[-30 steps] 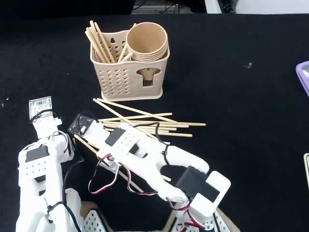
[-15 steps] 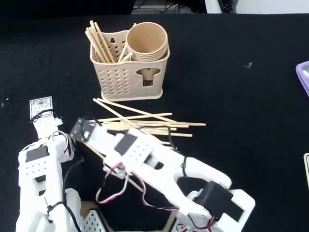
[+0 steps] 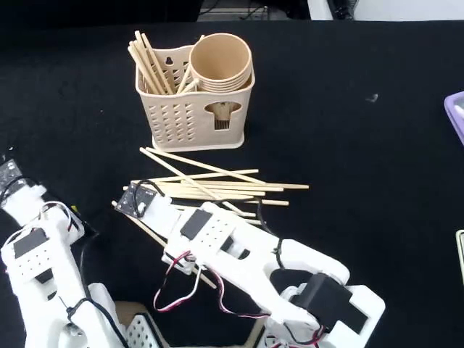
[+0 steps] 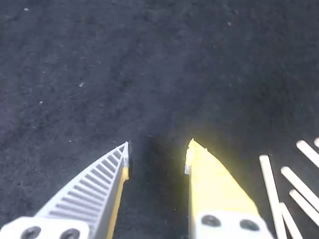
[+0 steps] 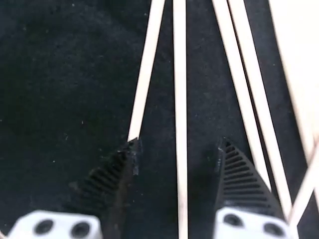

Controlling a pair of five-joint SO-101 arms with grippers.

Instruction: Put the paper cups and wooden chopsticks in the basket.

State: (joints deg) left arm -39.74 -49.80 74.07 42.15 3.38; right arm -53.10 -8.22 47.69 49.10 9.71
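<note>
High view: the basket point(image 3: 194, 109) toward the table's point(image 3: 362, 181) far edge holds paper cups point(image 3: 220, 61) and upright chopsticks point(image 3: 148, 61); loose wooden chopsticks point(image 3: 217, 187) lie mid-table. Right gripper point(image 5: 178, 145) has its fingers spread astride one. The left gripper point(image 4: 158, 147), fingers spread and holding nothing, sits near the table's left edge.

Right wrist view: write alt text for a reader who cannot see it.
The right arm's black ridged gripper hangs open over a black cloth tabletop, one pale wooden chopstick lying between its fingers. More pale wooden chopsticks lie on either side.

No readable text, number or sign — none on the basket point(image 3: 194, 119) or the paper cups point(image 3: 220, 61)
</note>
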